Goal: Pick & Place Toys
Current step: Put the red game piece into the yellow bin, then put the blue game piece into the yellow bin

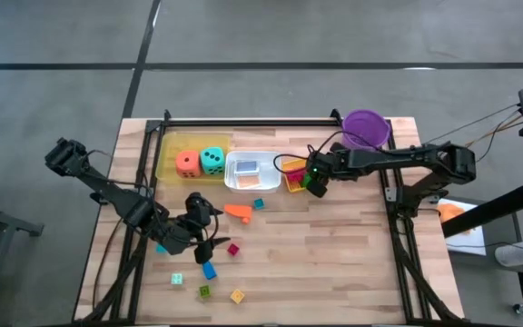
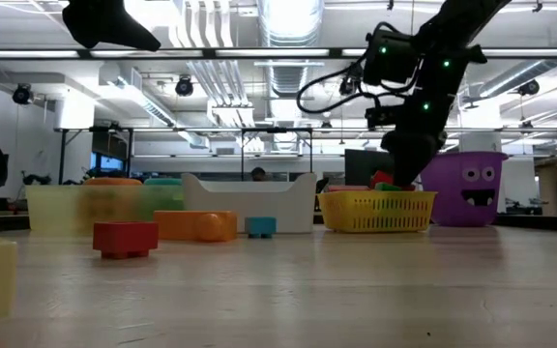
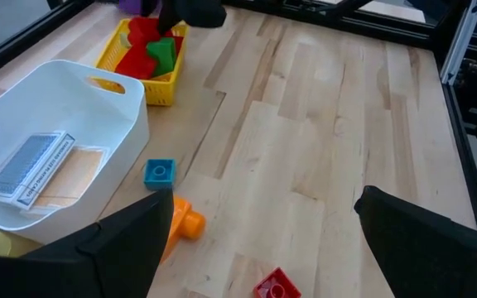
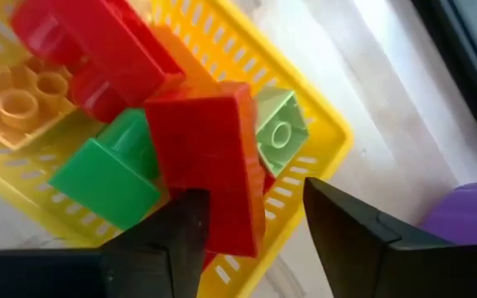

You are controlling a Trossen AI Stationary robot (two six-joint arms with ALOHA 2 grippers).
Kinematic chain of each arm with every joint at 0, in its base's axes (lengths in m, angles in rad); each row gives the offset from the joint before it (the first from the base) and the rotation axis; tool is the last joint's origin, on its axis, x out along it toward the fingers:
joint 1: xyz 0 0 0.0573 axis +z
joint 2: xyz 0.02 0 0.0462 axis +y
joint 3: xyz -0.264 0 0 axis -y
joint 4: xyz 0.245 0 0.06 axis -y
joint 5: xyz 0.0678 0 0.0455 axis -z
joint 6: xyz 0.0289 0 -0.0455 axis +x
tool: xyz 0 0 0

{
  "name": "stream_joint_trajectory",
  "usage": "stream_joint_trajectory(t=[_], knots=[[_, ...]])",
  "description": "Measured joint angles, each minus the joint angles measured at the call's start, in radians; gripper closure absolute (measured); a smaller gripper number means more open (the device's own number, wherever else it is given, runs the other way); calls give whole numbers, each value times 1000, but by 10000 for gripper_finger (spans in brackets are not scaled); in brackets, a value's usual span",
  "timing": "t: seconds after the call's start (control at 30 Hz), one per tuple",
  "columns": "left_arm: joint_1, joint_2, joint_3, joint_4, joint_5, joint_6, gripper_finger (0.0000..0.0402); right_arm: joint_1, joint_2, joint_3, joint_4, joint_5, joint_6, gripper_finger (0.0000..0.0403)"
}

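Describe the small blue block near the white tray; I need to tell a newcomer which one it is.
Find the white tray holding cards at the table's middle. Just off its corner, beside the orange piece, sits the small blue block, alone with a single stud, apart from the loose blocks by the left end effector.

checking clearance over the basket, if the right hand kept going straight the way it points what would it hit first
Most likely the red block lying on top in the yellow basket: the right hand is open just above it, fingers either side. Depth is hard to judge.

Red and green blocks heaped in the yellow basket; others scattered on the table.
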State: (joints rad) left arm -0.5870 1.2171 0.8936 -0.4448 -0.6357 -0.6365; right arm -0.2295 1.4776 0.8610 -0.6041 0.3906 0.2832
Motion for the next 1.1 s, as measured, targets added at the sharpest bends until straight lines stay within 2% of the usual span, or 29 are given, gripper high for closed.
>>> stream_joint_trajectory(t=[0.43,0.53,0.63,0.73,0.8,0.87,0.97,1.1], knots=[[0,0,0,-5,0,0,22,26,-140,1,-27,-19,-8,202],[0,0,0,-5,0,0,22,83,-169,1,43,-85,-46,202],[0,0,0,-5,0,0,22,221,-175,2,198,-153,-148,202],[1,0,0,-5,0,0,22,361,-141,4,280,-77,-255,202],[1,0,0,-7,0,-5,22,410,-99,9,294,-40,-289,202],[1,0,-2,-15,0,-24,22,425,-46,28,301,-48,-291,202],[1,0,-2,-35,0,-54,22,421,50,73,299,-121,-288,202],[1,-4,-2,-42,9,-72,22,407,191,180,301,-155,-357,202]])
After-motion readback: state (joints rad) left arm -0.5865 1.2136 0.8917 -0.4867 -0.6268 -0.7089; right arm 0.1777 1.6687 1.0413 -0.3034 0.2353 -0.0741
